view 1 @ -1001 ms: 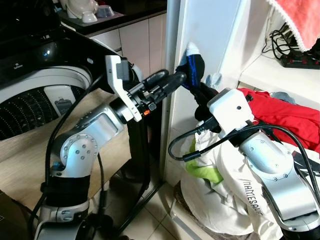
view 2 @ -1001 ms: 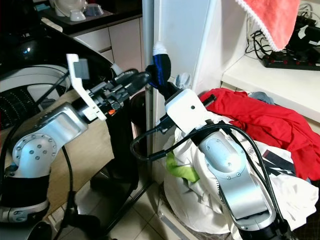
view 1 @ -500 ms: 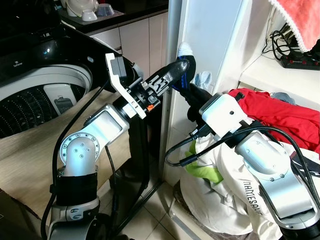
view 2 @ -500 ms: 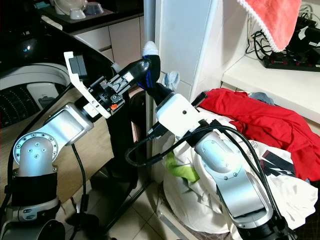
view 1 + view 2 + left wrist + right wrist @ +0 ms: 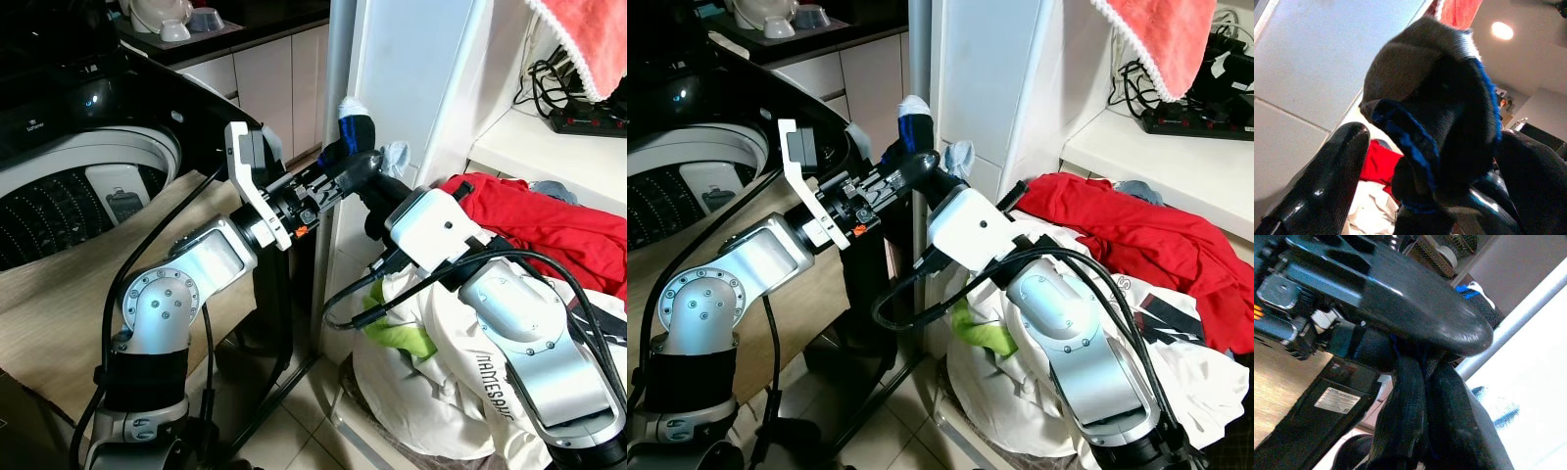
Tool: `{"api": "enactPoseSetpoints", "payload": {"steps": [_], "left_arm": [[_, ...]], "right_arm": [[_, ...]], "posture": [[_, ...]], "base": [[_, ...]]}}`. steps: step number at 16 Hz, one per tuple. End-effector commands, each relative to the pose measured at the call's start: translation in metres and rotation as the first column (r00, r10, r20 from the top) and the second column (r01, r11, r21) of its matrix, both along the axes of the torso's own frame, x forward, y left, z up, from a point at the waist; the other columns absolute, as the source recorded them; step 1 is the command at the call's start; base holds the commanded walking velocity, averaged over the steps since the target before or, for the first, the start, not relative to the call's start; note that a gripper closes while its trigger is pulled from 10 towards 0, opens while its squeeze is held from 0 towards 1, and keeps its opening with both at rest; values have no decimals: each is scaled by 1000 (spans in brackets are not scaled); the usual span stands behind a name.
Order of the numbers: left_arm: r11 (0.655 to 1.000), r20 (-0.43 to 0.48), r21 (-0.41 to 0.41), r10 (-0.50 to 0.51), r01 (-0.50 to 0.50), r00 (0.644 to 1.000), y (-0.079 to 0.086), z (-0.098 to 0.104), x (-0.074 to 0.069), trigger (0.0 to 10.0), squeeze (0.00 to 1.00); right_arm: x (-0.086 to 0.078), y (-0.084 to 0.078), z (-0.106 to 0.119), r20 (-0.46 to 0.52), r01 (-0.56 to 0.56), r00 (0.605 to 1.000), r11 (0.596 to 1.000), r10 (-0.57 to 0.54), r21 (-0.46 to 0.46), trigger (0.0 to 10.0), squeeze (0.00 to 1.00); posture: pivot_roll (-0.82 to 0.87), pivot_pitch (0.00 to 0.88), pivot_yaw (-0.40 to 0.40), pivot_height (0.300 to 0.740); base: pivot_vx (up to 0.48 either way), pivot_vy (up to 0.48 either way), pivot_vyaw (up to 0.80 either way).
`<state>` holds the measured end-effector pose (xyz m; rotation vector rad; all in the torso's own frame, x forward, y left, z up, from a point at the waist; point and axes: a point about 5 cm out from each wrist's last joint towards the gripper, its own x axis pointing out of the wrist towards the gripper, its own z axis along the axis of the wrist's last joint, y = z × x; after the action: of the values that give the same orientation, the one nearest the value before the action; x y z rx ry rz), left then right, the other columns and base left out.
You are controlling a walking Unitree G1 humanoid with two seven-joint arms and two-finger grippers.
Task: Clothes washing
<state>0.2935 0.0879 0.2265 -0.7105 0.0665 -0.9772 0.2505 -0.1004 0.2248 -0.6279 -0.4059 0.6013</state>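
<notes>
A dark sock [image 5: 355,127] with blue trim and a white toe stands upright in front of the white cabinet side [image 5: 421,69]. My left gripper [image 5: 359,166] reaches in from the left and is open around the sock's lower part. In the left wrist view the sock [image 5: 1449,112] sits between the two black fingers [image 5: 1327,181]. My right gripper [image 5: 380,192] comes up from below right, just under the left one. Its fingers [image 5: 1410,401] pinch the sock's bottom end, with the left gripper's finger lying across them.
The open top-load washing machine [image 5: 59,206] is at the left, behind a black frame. A laundry pile with a red garment [image 5: 558,220], white clothes [image 5: 441,382] and a green piece [image 5: 402,338] lies at the right. A pink towel [image 5: 588,39] hangs above a power strip [image 5: 588,117].
The left gripper tilted up with the sock half a second ago and has now come back down to level. The right gripper has stayed close under it, shifting slightly left.
</notes>
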Motion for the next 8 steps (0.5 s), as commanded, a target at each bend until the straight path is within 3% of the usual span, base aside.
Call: {"api": "enactPoseSetpoints", "payload": {"steps": [1, 8], "left_arm": [[1000, 3, 15, 20, -20, 1000, 2, 2, 3, 0, 0], [1000, 33, 26, 9, -10, 999, 3, 3, 1, 0, 0]], "right_arm": [[-1, 2, 1, 10, -21, 1000, 1000, 21, -20, 0, 0], [0, 2, -1, 6, -15, 1000, 1000, 15, -24, 0, 0]], "posture": [[-105, 0, 18, 740], [-103, 0, 18, 740]], "base": [[0, 0, 0], [0, 0, 0]]}}
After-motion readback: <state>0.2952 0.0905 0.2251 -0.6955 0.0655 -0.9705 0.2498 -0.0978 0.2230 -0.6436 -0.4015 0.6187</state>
